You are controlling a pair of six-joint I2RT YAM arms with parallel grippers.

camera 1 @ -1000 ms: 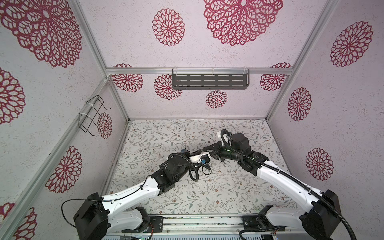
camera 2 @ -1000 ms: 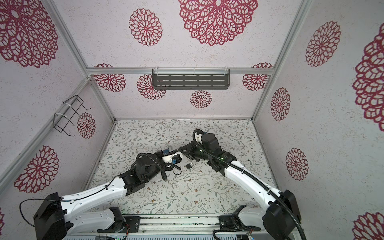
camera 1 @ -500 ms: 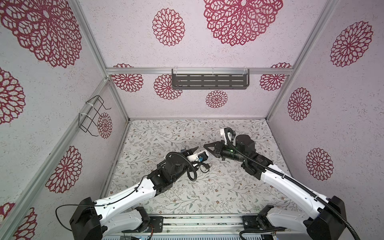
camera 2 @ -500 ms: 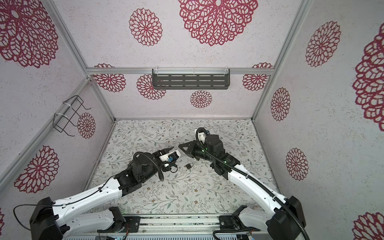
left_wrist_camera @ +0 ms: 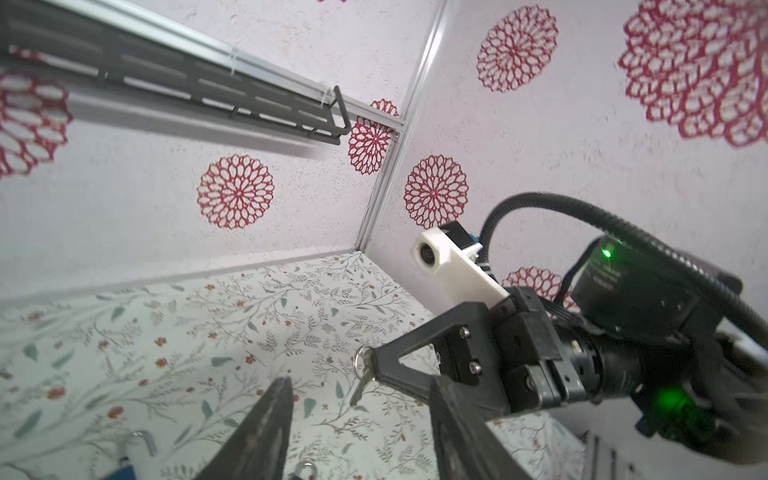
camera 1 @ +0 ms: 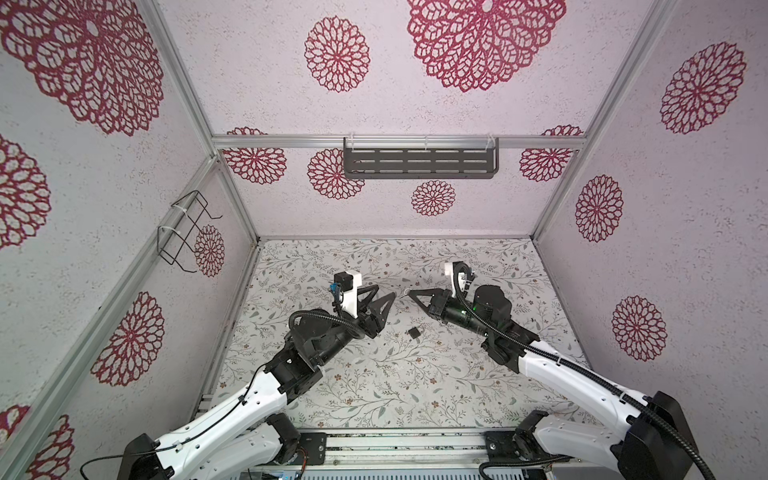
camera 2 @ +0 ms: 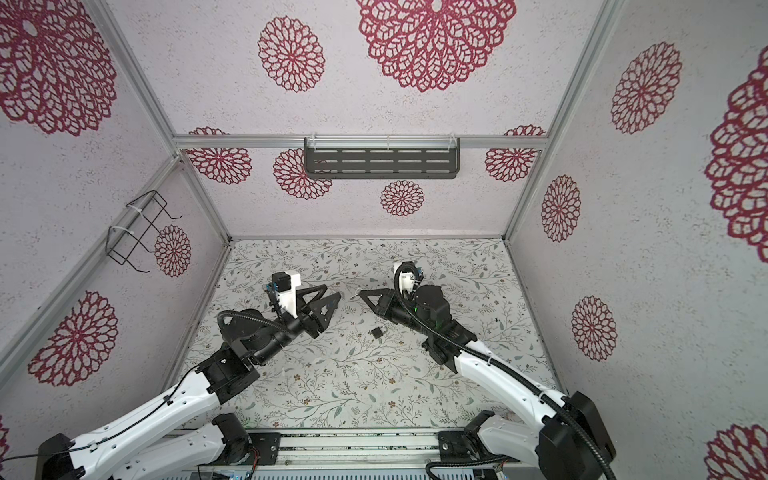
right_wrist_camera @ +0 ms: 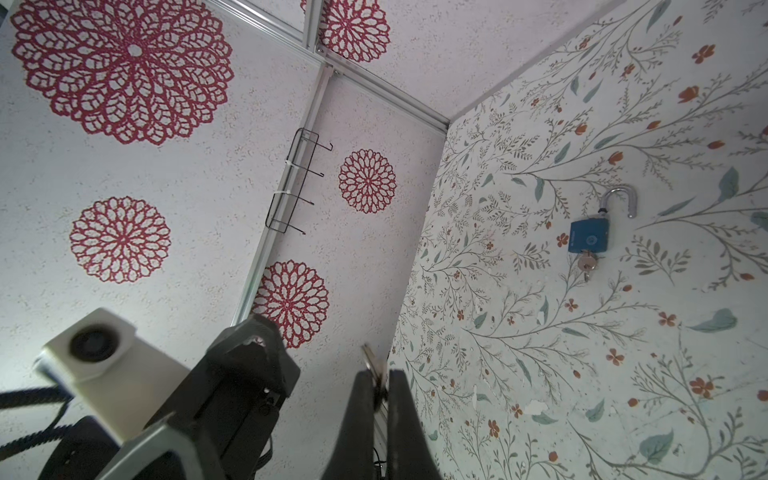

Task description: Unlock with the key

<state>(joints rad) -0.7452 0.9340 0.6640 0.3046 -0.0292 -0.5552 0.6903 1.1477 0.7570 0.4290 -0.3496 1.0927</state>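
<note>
Padlock (right_wrist_camera: 589, 237) lies shackle-open on the surface (camera 1: 374, 374) below both grippers, needing no holding: left gripper (camera 1: 384, 291) gapes empty, right gripper (right_wrist_camera: 380, 376) pinches a key (left_wrist_camera: 358, 388).

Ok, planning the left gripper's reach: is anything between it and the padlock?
Nothing visible does. The padlock lies on the table near the open left gripper; the right gripper, shut on a key, is off that line.

open blue padlock (right_wrist_camera: 589, 241) with key (right_wrist_camera: 587, 263)
</note>
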